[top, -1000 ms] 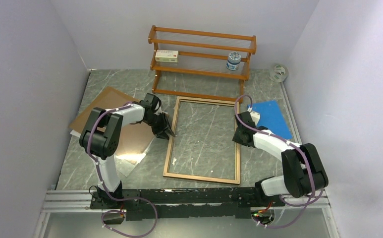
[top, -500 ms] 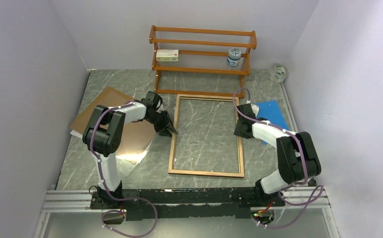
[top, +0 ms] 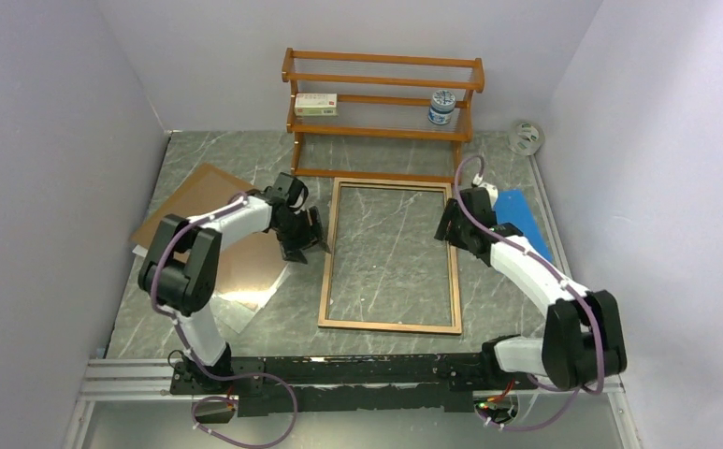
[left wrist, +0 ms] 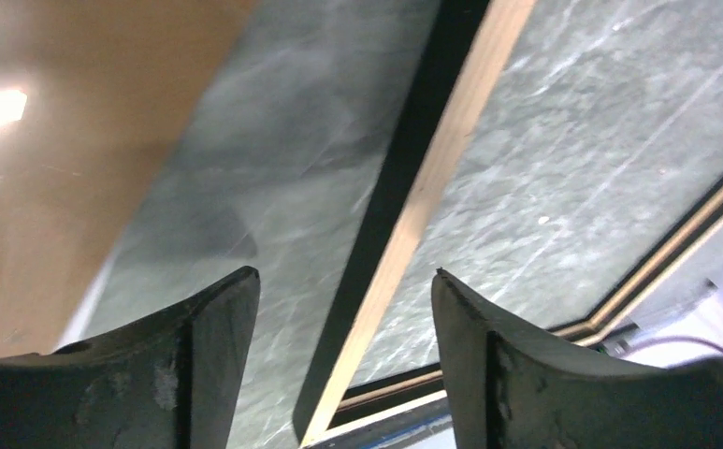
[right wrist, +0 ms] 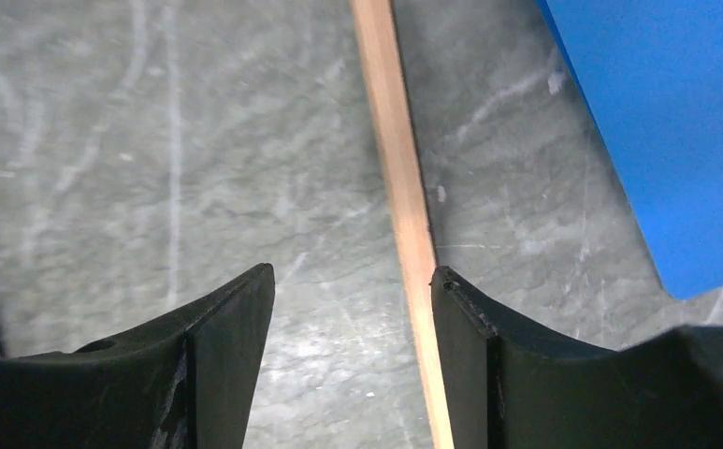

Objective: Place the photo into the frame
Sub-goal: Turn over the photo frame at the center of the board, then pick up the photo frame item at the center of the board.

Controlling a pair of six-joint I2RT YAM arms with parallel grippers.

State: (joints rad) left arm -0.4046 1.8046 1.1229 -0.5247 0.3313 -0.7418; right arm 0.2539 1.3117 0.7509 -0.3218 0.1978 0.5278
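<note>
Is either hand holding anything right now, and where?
Nothing is held: the left hand and right hand are both open, each at a side rail of the frame.

No legible text anywhere. Small box (top: 315, 104) on rack (top: 381, 133) at surface's far edge had print too small to read; jar (top: 441, 108) label was blurred.

grey marbled table (top: 217, 154) with frame (top: 390, 325), brown board (top: 198, 192), blue sheet (top: 524, 220), wooden rack (top: 381, 60), tape roll (top: 526, 137)

The frame (top: 390, 326) is pale bare wood, black-edged. Beside the left gripper (left wrist: 343, 281) the brown board (left wrist: 39, 140) gleams glossy; beside the right gripper (right wrist: 353, 273) the blue sheet (right wrist: 657, 122) looks matt. The table (top: 217, 150) resembles smooth grey marble.
</note>
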